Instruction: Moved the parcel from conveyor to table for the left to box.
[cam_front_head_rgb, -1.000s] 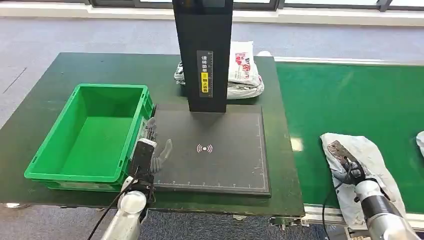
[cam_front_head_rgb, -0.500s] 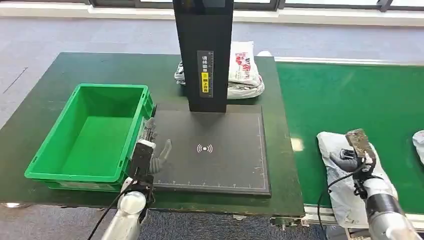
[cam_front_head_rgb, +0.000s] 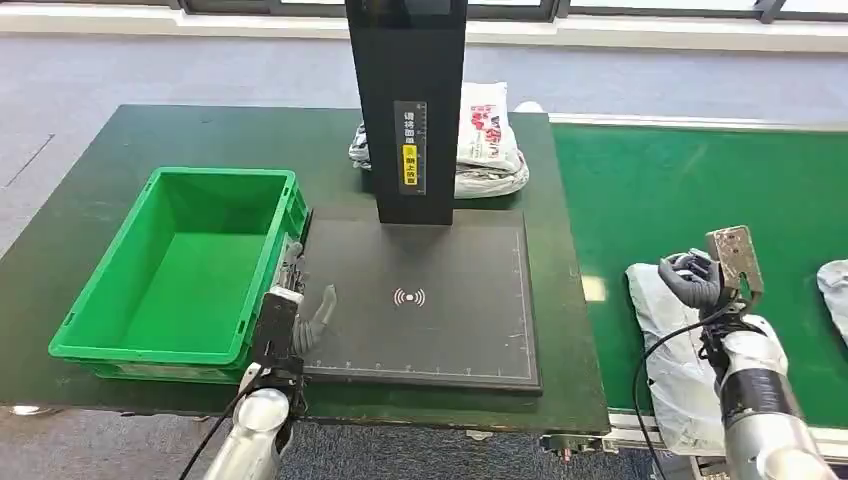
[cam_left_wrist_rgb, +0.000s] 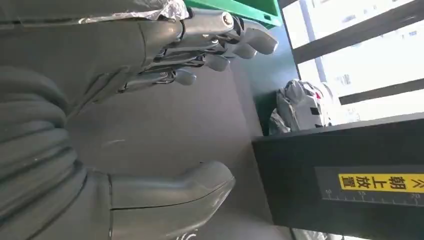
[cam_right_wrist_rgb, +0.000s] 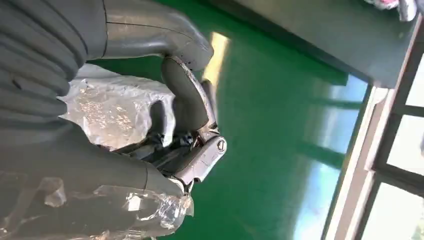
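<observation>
- Setting: a dark green counter is set on grey carpet, with a green conveyor abutting its right edge; windows run along the far wall.
- On the counter: an empty green bin is placed toward the left edge; a black scanner pad with an upright black column occupies the middle; a heap of bagged parcels lies behind the column near the far right corner.
- Parcel: a pale grey plastic mailer is lying on the conveyor at its near edge, just beside the counter's right edge. It has not yet reached the counter.
- Right hand: over the last second it has been raised from low on the parcel to above the parcel's far end. In the right wrist view its fingers are curled in on themselves above the parcel, clear of the plastic film.
- Left hand: held at the near left corner of the scanner pad beside the bin, fingers spread, nothing in it; barely shifted over the same second.
- Reading: the lift is judged to be still to come, with a grasp perhaps being re-sought; the transfer to the counter remains to be done, and boxing after it.
</observation>
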